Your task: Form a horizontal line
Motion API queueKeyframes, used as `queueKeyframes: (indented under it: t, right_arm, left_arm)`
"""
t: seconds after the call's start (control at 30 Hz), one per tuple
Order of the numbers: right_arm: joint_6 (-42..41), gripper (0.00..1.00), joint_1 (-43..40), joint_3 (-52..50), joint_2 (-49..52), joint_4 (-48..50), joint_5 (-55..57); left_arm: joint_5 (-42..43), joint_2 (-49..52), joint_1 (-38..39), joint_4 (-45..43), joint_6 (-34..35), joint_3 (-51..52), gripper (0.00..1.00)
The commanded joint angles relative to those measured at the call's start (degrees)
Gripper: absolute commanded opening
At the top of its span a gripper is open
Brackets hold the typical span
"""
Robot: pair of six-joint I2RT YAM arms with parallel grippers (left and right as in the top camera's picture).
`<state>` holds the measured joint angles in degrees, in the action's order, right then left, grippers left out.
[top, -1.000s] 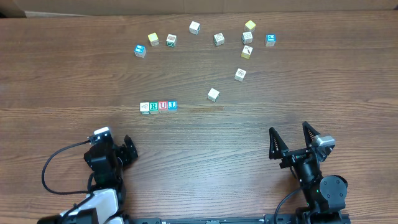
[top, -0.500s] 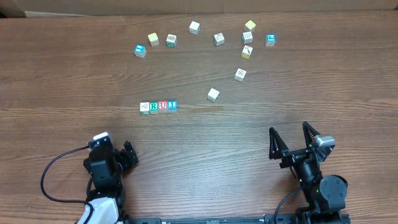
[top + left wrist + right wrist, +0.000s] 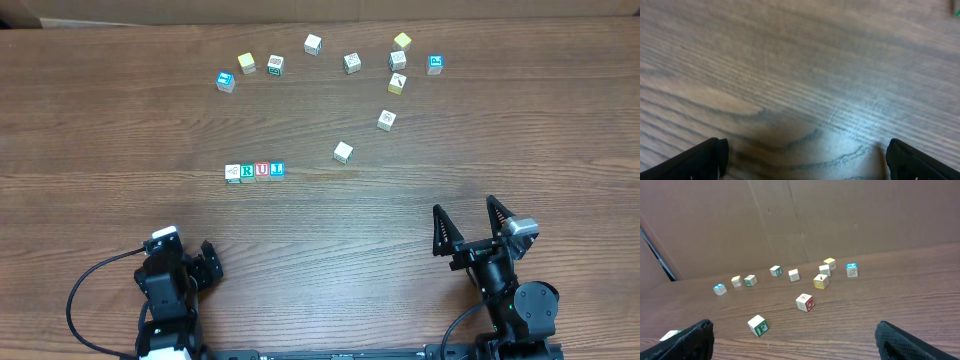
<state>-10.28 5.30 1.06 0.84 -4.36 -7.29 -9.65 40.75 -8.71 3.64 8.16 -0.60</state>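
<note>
The horizontal line (image 3: 255, 171) lies left of the table's middle as a straight row of touching cubes: a pale one with a green mark (image 3: 233, 173), a green R (image 3: 247, 171), a red U (image 3: 262, 170) and a blue letter (image 3: 277, 169). My left gripper (image 3: 206, 264) sits near the front edge, below the row and well apart from it. In the left wrist view that gripper (image 3: 802, 167) is open over bare wood. My right gripper (image 3: 466, 226) stands open at the front right. Its wrist view shows the right gripper (image 3: 800, 347) holding nothing, with the row's pale end (image 3: 671, 335) at the left edge.
Loose cubes lie beyond the row: a white one (image 3: 343, 152), another (image 3: 386, 120), and an arc of several at the back from a blue-topped cube (image 3: 225, 81) to another (image 3: 435, 64). A green F cube (image 3: 758, 325) lies nearest the right gripper. A cardboard wall (image 3: 790, 220) closes the far side.
My left arm has drawn back toward the front edge, away from the row. The cubes and the right arm have not moved.
</note>
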Motion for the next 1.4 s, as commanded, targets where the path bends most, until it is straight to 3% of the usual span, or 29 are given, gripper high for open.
queueKeyframes:
  t: [0.0,0.73,1.1,1.37]
  right_arm:
    - [-0.15,1.00,0.22,-0.61,-0.72,0.20,-0.31]
    - [-0.15,1.00,0.22,-0.61,-0.72,0.17,-0.31]
    - [-0.15,1.00,0.22,-0.61,-0.72,0.20,-0.31]
    - [-0.15,1.00,0.22,-0.61,-0.72,0.17,-0.31]
  left_arm:
    - [0.96,-3.45,-0.26,0.11,-3.04,0.35,1.00]
    - [3.19,-32.65,5.73,0.59,-14.10,0.33,0.99]
    - [3.04,-40.63,6.49,0.55,-15.50,0.33,1.00]
    - [2.51,-40.59,6.49,0.57,-13.64,0.33,1.00]
